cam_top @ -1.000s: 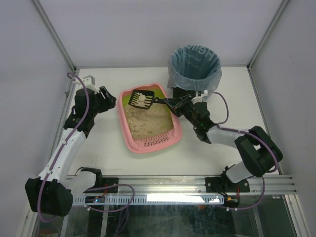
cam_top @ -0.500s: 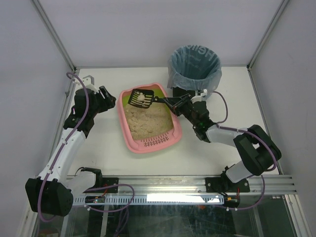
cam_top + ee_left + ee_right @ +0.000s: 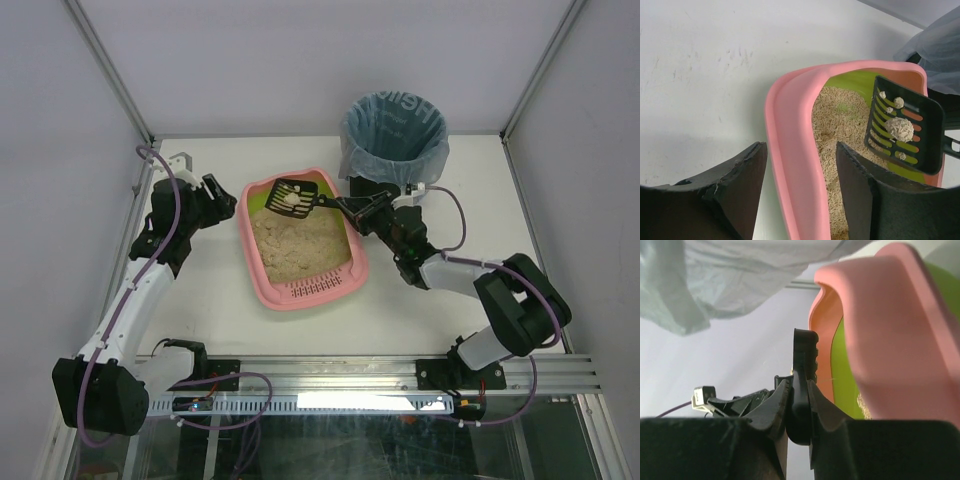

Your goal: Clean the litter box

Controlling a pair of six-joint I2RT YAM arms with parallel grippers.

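Seen from above, a white table [image 3: 200, 290] sits inside a white-walled enclosure, with two robot arms mounted at the bottom edge of the frame.

The litter box [image 3: 318, 290] – a shallow pink tray with a lime-green inner wall – lies at the centre of the frame, tilted a little from square. Its slotted pink ledge is at the lower end, and beige sandy litter [image 3: 298, 245] fills it. A round black bin [image 3: 365, 150] lined with a pale blue bag stands in the upper right, just beside the tray's upper right corner.

The right gripper [image 3: 352, 210], just right of centre, is closed tight on the handle of a small black slotted scoop [image 3: 292, 198]. The right wrist view shows the handle edge-on, pinched between the two fingers [image 3: 780, 400]. The scoop head is held above the upper end of the tray, clear of the litter. It carries one pale rounded clump [image 3: 899, 129] and a few smaller crumbs on its slots.

The left gripper [image 3: 215, 195] is left of centre, beside the tray's upper left corner and apart from it. Its jaws stand partly open with nothing between them. In the left wrist view its two dark fingers [image 3: 740, 185] frame the tray's pink rim at the bottom of the frame, and the loaded scoop shows at the right – the blue bag fills the upper right corner.
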